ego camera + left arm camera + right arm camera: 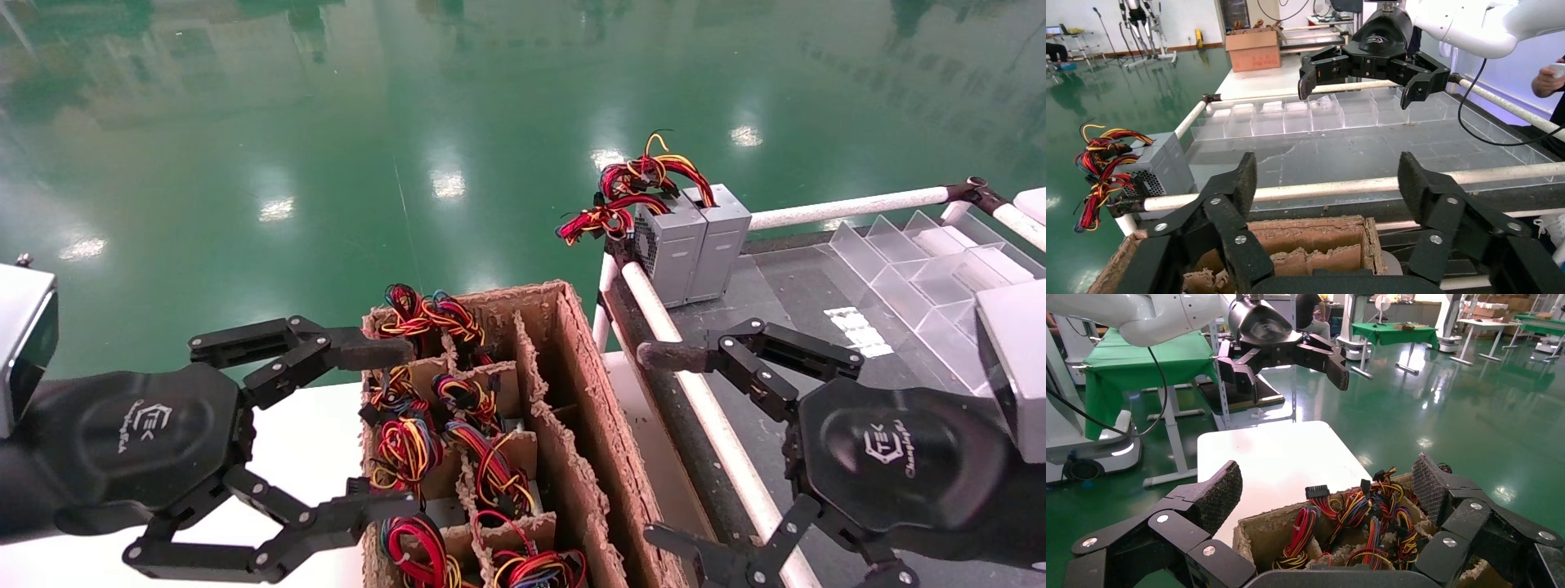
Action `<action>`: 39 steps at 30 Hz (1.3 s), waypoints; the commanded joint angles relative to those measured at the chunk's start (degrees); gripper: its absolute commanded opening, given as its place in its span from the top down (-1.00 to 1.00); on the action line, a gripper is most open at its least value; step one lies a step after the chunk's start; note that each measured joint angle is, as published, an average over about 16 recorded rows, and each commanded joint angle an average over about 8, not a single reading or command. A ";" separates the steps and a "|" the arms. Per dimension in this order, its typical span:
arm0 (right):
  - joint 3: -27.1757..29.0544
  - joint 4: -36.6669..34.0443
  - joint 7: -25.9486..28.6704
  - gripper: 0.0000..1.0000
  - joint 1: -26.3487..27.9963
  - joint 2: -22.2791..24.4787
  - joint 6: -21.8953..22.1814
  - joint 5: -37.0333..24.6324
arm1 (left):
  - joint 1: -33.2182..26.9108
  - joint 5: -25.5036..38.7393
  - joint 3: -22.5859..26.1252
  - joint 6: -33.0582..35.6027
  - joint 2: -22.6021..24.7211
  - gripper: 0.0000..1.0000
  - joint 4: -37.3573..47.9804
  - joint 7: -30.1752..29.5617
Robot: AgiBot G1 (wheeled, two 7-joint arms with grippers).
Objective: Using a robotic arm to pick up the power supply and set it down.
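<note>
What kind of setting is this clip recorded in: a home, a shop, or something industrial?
Most likely an industrial hall or robot test floor. It has a glossy green floor, a cardboard box with dividers packed with wired power supplies, and a railed work table holding two more grey units. More tables stand across the hall.

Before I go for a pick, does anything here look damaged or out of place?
The cardboard box is ragged: its walls and dividers are frayed and crumbling along the top. Two grey power supplies stand at the very corner of the dark table, wires hanging past the rail.
</note>
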 commanded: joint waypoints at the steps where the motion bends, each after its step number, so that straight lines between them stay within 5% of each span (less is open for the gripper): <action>1: 0.00 0.00 0.00 -1.00 0.00 0.00 0.00 0.00 | 0.00 0.00 0.00 0.00 0.00 1.00 0.00 0.00; 33: 0.00 0.00 0.00 -1.00 0.00 0.00 0.00 0.00 | 0.00 0.00 0.00 0.00 0.00 1.00 0.00 0.00; 39: 0.00 0.00 0.00 -1.00 0.00 0.00 0.00 0.00 | 0.00 0.00 0.00 0.00 0.00 -0.50 0.00 0.00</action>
